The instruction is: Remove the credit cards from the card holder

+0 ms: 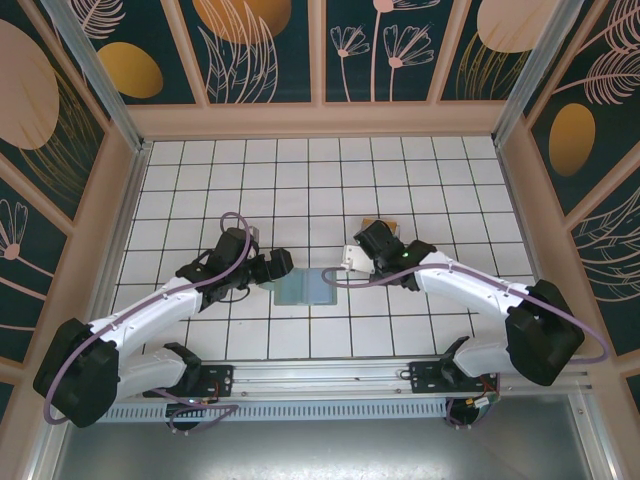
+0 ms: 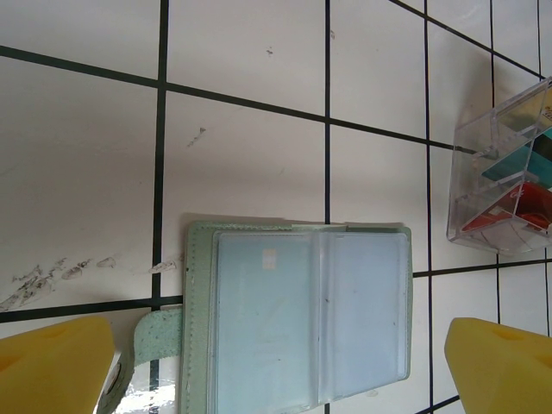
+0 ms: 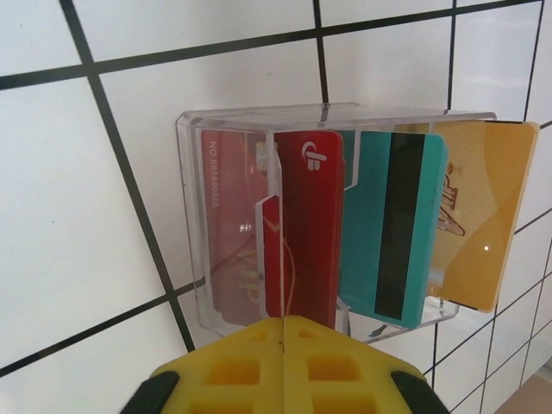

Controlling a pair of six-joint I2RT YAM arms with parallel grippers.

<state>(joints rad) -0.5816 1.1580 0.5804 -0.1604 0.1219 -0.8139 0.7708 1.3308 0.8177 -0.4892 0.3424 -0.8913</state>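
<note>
Yellow right gripper, bottom centre, looks pressed together. Card holder, lower centre, lies open, seemingly emptied, beneath the spread left gripper; clear tray, mid-frame, holds the credit cards. Likely closing step: back away without tipping it.

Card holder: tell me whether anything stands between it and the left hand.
Nothing visible does: the open left hand hangs right over the card holder, and the clear tray stands off to one side.
</note>
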